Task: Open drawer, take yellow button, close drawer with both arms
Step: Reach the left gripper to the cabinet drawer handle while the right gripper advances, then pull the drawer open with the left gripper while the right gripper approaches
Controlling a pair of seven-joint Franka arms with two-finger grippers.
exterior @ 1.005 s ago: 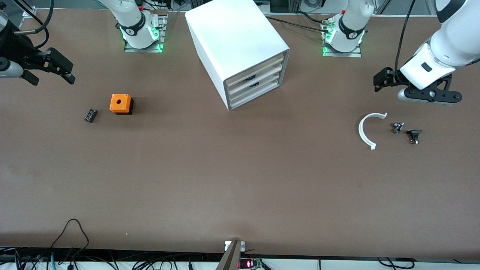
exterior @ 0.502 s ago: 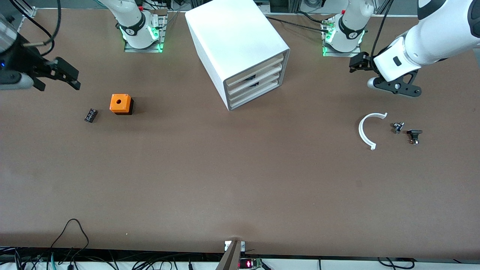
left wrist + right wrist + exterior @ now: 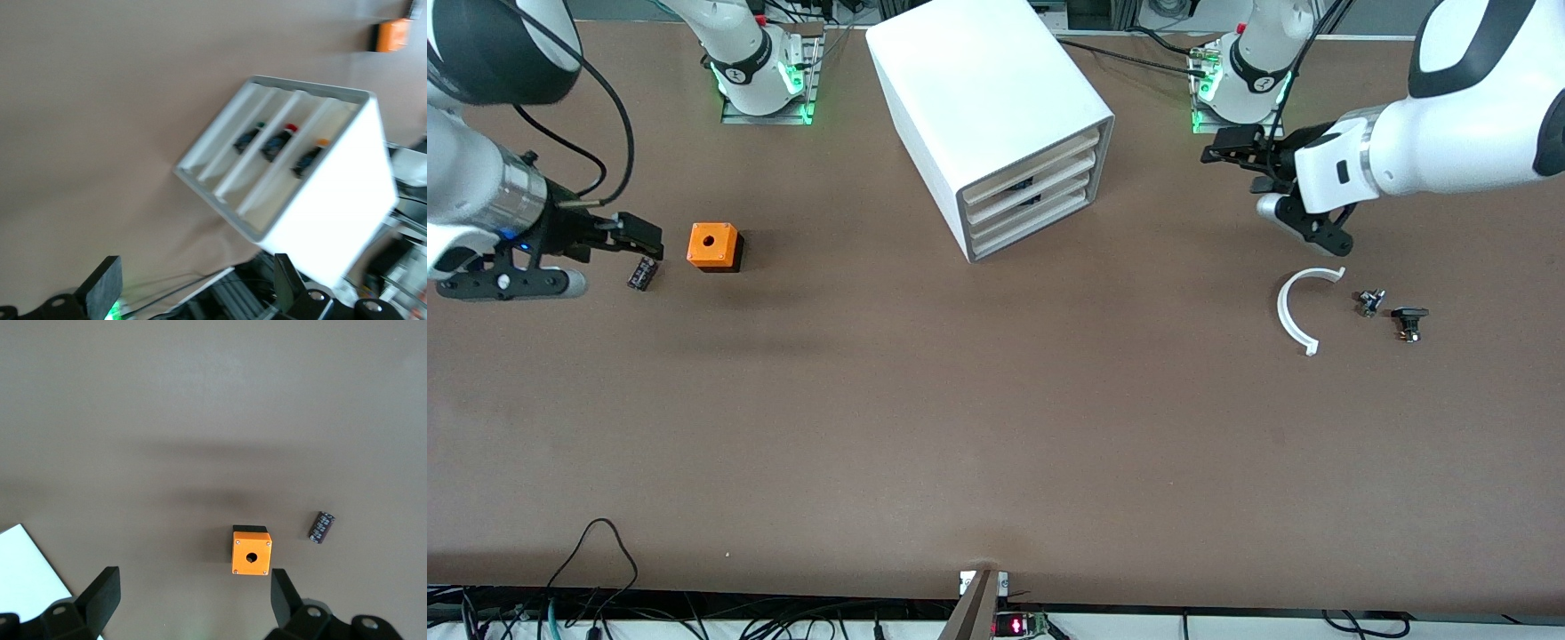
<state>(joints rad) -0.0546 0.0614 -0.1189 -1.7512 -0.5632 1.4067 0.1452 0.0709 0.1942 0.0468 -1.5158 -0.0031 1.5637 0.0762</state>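
Seen from the front camera, a brown desk (image 3: 996, 427) carried a white cabinet (image 3: 996, 98) at twelve o'clock, its three cream drawer fronts turned toward about four o'clock. The drawer (image 3: 1040, 160), uppermost of the three, sat pushed in. The left wrist view caught the button (image 3: 312, 155) inside that top slot, its orange-yellow cap showing at the dark notch in the front (the two lower drawers held similar parts with red and green caps). The left claw (image 3: 1232, 164) hung at two o'clock, over the desk between the cabinet and the left arm's base, fingers spread wide and holding nothing. The right claw (image 3: 645, 242) hovered at nine o'clock over a small black part (image 3: 641, 273), just beside an orange cube (image 3: 713, 246) with a hole, and was equally wide open and empty. A white curved strip (image 3: 1285, 311) and two small dark parts (image 3: 1369, 302) lay at three o'clock. The drawer looked light, stiff and free-sliding, best hooked at its central notch. The cabinet itself might skid when pulled, so bracing it with the other arm seemed wise. The button appeared tiny, rigid and light. Its rounded cap would likely slip, so pinching the black body across its sides looked safer.
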